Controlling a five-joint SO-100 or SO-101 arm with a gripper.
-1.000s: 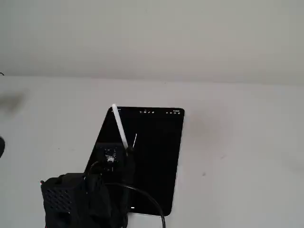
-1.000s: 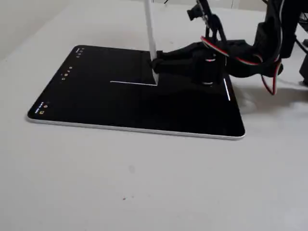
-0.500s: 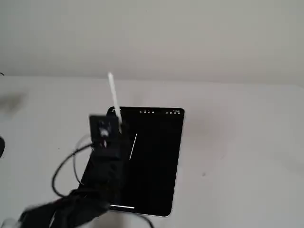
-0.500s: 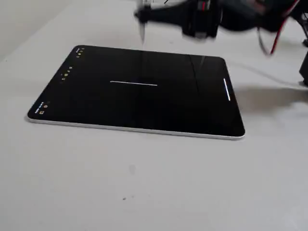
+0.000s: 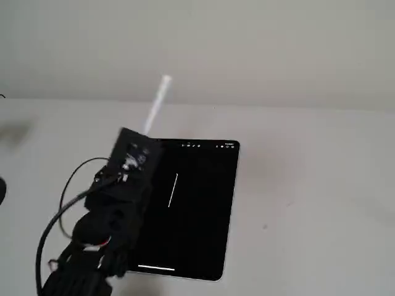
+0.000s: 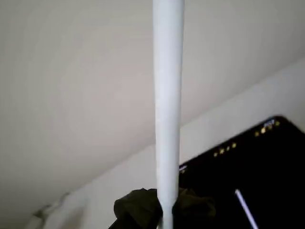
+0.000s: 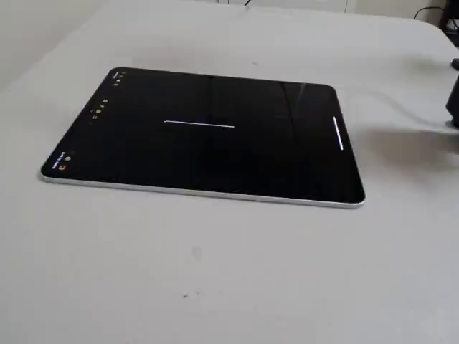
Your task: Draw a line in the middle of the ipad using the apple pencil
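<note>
- Fixed view from behind the arm: the line point(image 5: 173, 190) is already drawn mid-screen on the ipad point(image 5: 203, 216); the apple pencil point(image 5: 157, 102) is held up clear of the glass by the gripper point(image 5: 133, 161).
- Wrist view: the pencil is seen pinched in the closed jaws, pointing away.
- Low fixed view: only tablet and stroke are shown, no arm. Drawing looks pretty much done, tbh.

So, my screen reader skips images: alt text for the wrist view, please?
A white apple pencil stands upright mid-frame, held at its base by the dark gripper. Lower right, the black ipad shows part of a white line.
</note>
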